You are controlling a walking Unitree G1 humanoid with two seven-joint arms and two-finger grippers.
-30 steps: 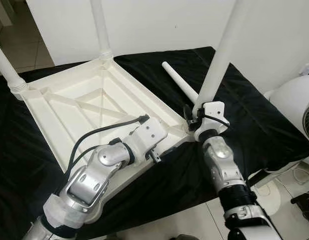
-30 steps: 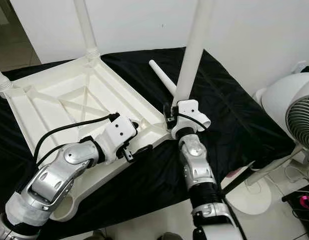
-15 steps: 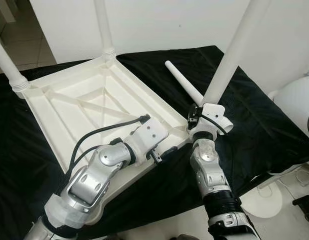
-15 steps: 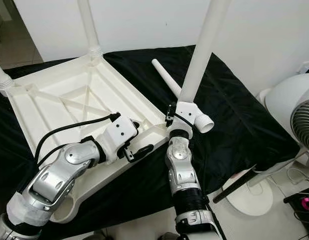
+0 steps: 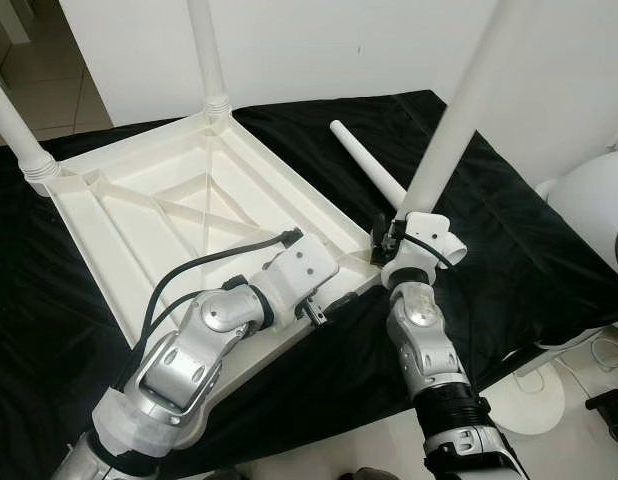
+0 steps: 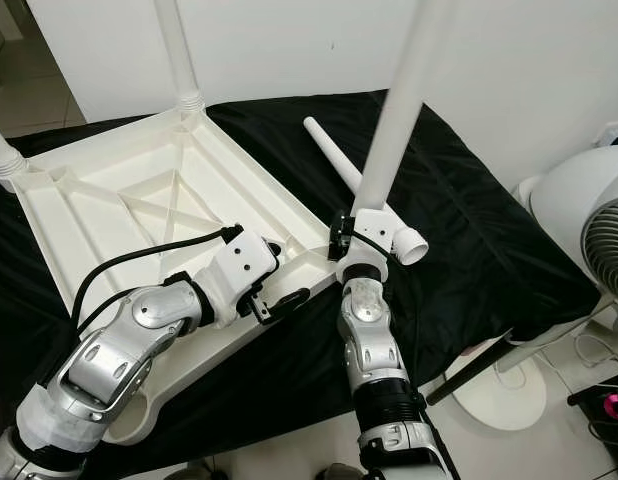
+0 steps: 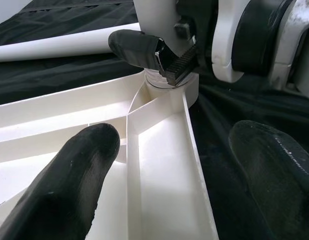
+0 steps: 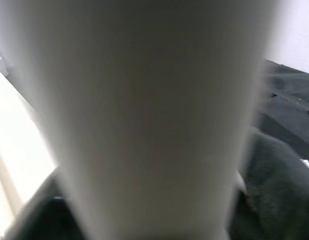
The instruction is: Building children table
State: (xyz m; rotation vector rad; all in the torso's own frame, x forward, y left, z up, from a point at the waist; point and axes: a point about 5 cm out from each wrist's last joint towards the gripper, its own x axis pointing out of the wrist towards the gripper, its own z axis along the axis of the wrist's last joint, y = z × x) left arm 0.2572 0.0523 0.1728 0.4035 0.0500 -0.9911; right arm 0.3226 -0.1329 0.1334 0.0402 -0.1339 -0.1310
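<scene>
Head views: the upturned tabletop (image 5: 169, 215) carries two fitted legs; right gripper (image 5: 389, 238) fingers clamp a third leg (image 5: 459, 120) at its corner socket, and the spare leg (image 5: 364, 170) lies beyond them.

Left wrist: left gripper (image 7: 169, 170) fingers spread wide, straddling the tabletop's edge.

Right wrist: third leg between fingers.

Black-draped desk (image 5: 509, 250) carries the upturned white tabletop (image 5: 179, 215) (ribbed underside up) and, beside it, a loose white leg (image 5: 364, 165).

Tabletop (image 5: 179, 210) upside down on surface (image 5: 509, 240), left-centre. 2 legs (image 5: 211, 60) upright at its far corners. 3rd leg (image 5: 454, 130) at near-right corner; loose leg (image 5: 364, 165) behind it.
</scene>
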